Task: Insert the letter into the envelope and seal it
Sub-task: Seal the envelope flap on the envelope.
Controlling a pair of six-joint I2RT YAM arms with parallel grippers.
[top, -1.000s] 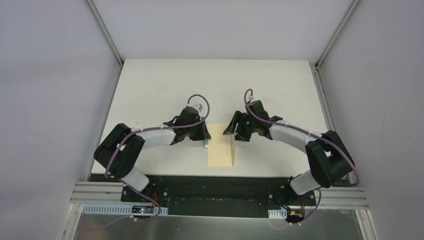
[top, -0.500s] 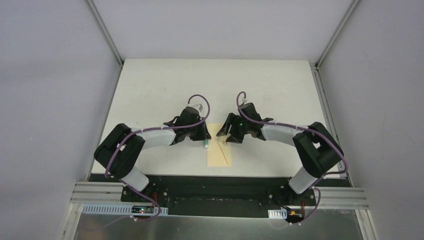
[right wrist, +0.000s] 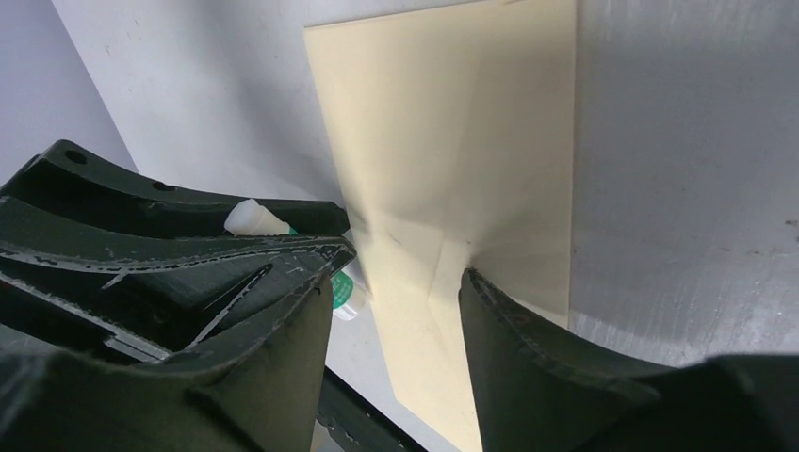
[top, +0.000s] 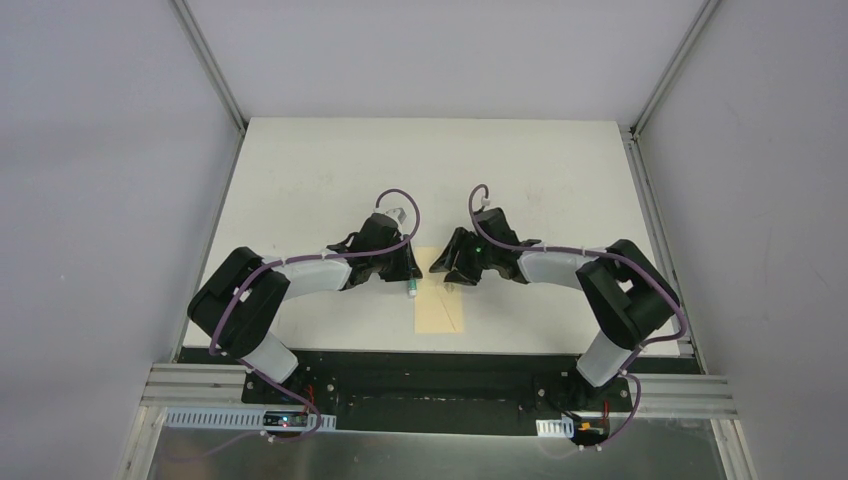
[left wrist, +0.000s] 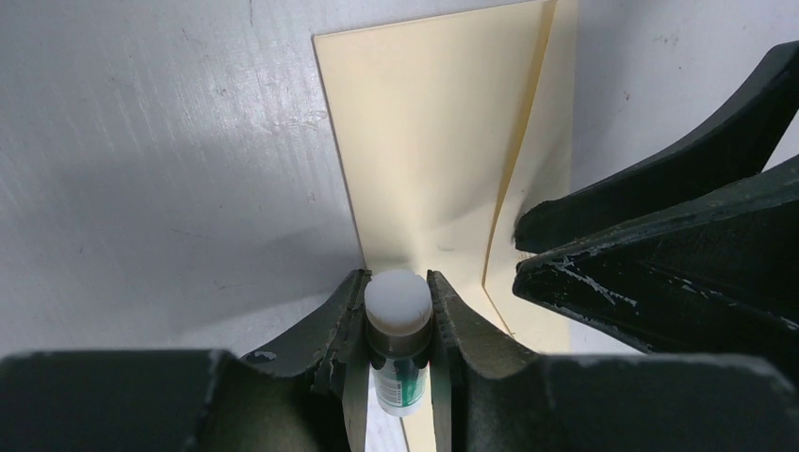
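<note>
On the white table [top: 300, 170], toward its near edge: one envelope [top: 436, 312], yellow-tan, lying flat with its long side running away from the arm bases. One small white-green tube [left wrist: 399, 325]. Two arms, two grippers. One long fold [left wrist: 516, 160] runs slantwise down the envelope face, slightly lifted

Left arm reaches in from the left, elbow bent outward. Left gripper [top: 408, 276] sits at the envelope's left edge, its fingers clamped on the tube, white cap up toward the wrist, green-printed end down toward the table

Right arm mirrors it from the right, forearm low over the table. Right gripper [right wrist: 407, 268] is over the envelope's far half with jaws spread and nothing between them; one fingertip [right wrist: 471, 278] rests at or just above the paper near the fold, contact cannot be told

Grippers are just beside each other, the left one's fingers close against the right one's

Envelope's near short edge lies near the table's front edge, apart from it. Wide white tabletop stretches from the grippers to the far edge and out to both side rails [top: 208, 60]
</note>
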